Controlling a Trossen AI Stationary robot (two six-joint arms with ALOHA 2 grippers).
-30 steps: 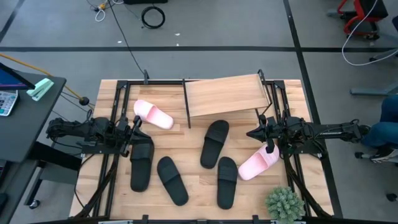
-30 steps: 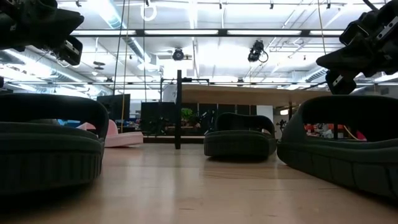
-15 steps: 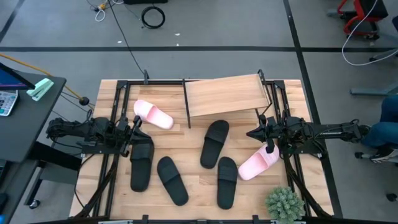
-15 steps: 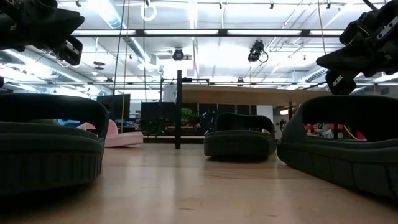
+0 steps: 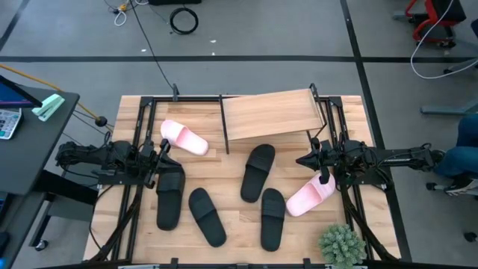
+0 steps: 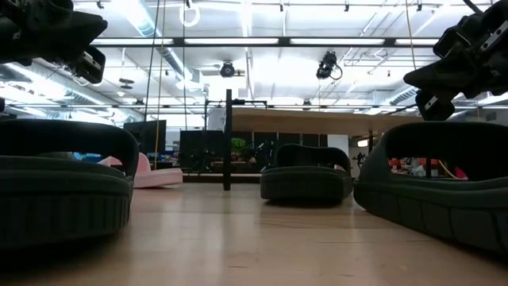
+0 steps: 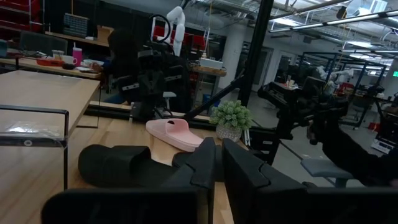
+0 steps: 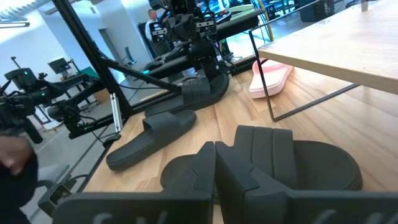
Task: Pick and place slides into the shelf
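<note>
In the high view, four black slides lie sole-down on the wooden table: one [image 5: 170, 196] by the left arm, one [image 5: 207, 216] nearer the front, one [image 5: 258, 172] below the shelf, one [image 5: 272, 217] at front centre. A pink slide [image 5: 184, 137] lies at far left, another [image 5: 310, 197] at the right. The shelf [image 5: 272, 113] stands at the far edge, its slanted board bare. My left gripper [image 5: 163, 146] hangs shut above the table's left side, beside the far pink slide. My right gripper [image 5: 302, 160] hangs shut at the right, above the near pink slide. Both hold nothing.
A small potted plant [image 5: 342, 245] stands at the near right corner. Black metal frames run along both table sides under the arms. A desk [image 5: 30, 119] with a green object stands left of the table. Bare wood shows between the slides and along the near edge.
</note>
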